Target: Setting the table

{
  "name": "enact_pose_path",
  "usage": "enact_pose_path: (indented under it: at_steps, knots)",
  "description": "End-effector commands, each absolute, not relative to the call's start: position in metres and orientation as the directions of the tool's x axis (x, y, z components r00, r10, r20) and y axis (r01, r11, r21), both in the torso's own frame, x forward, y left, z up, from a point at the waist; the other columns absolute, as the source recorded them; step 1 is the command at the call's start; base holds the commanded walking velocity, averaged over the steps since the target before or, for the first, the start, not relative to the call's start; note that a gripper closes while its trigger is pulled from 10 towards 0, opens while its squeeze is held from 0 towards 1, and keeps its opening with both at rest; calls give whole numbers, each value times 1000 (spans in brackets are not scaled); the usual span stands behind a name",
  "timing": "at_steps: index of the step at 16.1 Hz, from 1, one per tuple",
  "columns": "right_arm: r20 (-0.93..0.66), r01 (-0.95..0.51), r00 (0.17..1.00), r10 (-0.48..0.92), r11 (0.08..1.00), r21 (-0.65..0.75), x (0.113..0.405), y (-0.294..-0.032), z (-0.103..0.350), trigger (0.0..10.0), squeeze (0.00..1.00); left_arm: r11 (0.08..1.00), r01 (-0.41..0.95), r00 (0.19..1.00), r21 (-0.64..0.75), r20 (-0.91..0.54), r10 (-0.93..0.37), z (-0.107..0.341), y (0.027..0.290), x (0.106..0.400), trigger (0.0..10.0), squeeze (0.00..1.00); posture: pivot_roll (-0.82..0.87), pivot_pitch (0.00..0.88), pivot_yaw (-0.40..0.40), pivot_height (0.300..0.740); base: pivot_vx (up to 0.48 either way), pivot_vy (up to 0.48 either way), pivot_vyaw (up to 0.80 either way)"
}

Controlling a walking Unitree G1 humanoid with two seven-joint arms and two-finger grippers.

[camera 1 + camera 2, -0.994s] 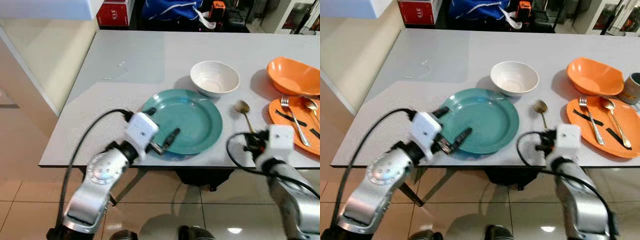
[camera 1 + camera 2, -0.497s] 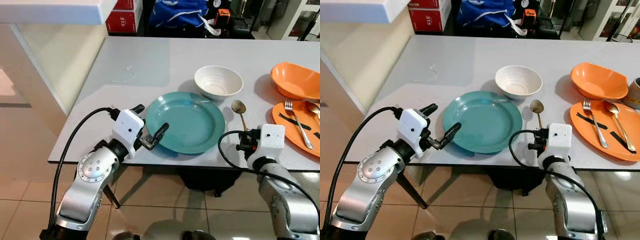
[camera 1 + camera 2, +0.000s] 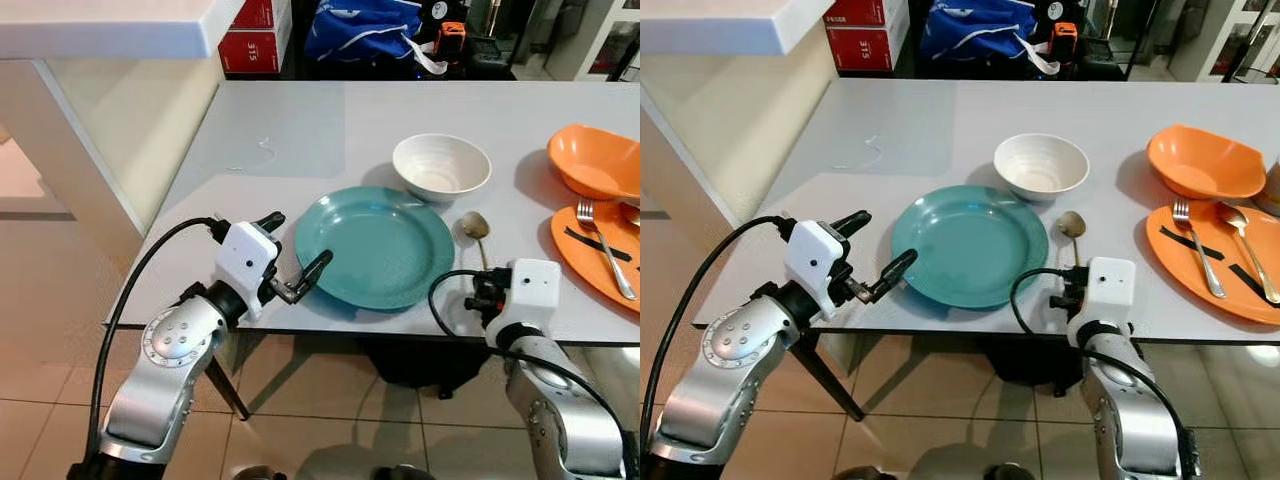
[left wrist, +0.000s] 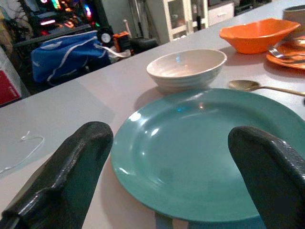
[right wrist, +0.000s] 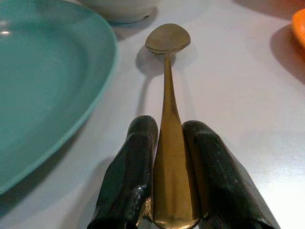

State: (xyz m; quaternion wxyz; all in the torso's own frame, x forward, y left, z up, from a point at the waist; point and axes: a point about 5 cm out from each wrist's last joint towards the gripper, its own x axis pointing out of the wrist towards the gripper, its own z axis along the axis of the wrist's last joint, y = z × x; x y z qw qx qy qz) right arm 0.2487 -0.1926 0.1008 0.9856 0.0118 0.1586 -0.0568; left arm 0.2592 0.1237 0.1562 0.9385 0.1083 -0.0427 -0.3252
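Observation:
A teal plate lies near the front edge of the grey table, with a white bowl just behind it. A gold spoon is held just over the table right of the plate, bowl end away from me. My right gripper is shut on the spoon's handle at the table's front edge, its white wrist close behind. My left gripper hovers open just off the plate's left rim, with nothing between its fingers.
At the far right stand an orange bowl and an orange plate holding a fork and a spoon. A thin white string lies at mid-left. A white counter rises on the left; a blue bag sits beyond the table.
The camera has shifted. My left gripper has drawn back off the plate to its left rim, still open. The spoon in my right gripper now is a little closer to the plate.

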Motion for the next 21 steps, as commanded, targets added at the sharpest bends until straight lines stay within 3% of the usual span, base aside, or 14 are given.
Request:
enact_pose_path:
  at_steps: [1, 10, 19, 20, 21]
  knots:
    - [-291, 84, 954, -76, 996, 16, 254, -188, 105, 10000, 0, 728, 646, 747, 227, 6, -665, 158, 122, 254, 10000, 0, 47, 48, 65, 740, 0, 0, 0]
    - [-292, 88, 951, -102, 994, -62, 263, -200, 100, 10000, 0, 545, 827, 560, 136, -123, -819, 145, 112, 223, 10000, 0, 81, 54, 60, 740, 0, 0, 0]
    - [-336, 84, 938, -85, 996, -16, 273, -215, 91, 10000, 0, 544, 823, 566, 160, -157, -810, 145, 117, 224, 10000, 0, 95, 44, 56, 740, 0, 0, 0]
    - [-338, 77, 938, -74, 997, -4, 276, -216, 89, 10000, 220, 545, 823, 567, 162, -158, -809, 145, 117, 224, 10000, 0, 102, 41, 57, 740, 0, 0, 0]
    - [-343, 74, 937, -70, 997, -1, 279, -217, 87, 10000, 1000, 545, 822, 568, 165, -159, -808, 146, 117, 225, 10000, 0, 105, 41, 58, 740, 0, 0, 0]
